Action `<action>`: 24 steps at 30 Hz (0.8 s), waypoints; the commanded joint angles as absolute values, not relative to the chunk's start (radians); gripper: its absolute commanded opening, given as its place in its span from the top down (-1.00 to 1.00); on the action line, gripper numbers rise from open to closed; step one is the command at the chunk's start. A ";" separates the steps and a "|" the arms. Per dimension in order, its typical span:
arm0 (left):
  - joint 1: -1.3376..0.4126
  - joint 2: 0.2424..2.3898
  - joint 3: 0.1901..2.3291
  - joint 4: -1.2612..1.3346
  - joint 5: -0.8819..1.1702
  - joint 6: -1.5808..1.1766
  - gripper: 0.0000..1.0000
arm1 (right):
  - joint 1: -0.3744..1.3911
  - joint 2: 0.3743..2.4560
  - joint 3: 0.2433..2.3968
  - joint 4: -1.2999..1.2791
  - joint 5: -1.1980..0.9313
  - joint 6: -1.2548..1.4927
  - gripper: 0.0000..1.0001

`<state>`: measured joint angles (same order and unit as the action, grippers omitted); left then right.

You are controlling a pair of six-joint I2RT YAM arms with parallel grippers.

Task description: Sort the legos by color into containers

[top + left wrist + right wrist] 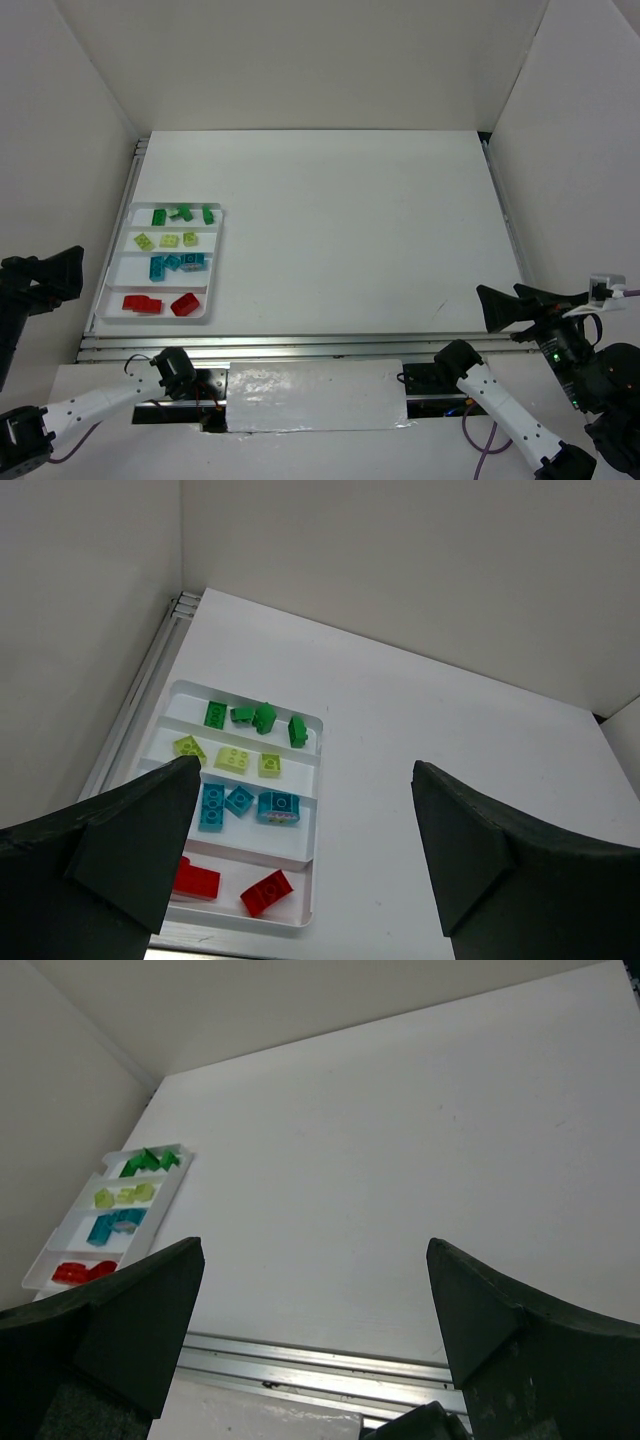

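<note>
Top external view: white ridged plastic tray [120, 268] of small coloured plastic bricks [172, 262], far left
Claws: left gripper [305, 770] nearer, right gripper [315, 1245] well apart; both wide, empty

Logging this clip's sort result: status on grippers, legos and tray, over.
Left gripper, right gripper open, empty, at near edge. Legos in tray, one color per compartment: green, lime, teal, red. Nothing in the way.
</note>
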<state>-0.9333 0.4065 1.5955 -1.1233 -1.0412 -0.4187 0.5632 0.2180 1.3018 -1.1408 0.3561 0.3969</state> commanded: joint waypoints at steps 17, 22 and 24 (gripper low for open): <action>-0.939 0.446 1.585 -1.082 -1.014 -0.380 -0.99 | 0.566 0.229 1.315 -1.083 0.361 0.393 -0.99; -0.939 0.449 1.569 -1.065 -0.997 -0.376 -0.99 | 0.569 0.224 1.313 -1.085 0.364 0.394 -1.00; -0.939 0.454 1.562 -1.060 -0.996 -0.376 -0.99 | 0.569 0.229 1.312 -1.083 0.362 0.399 -1.00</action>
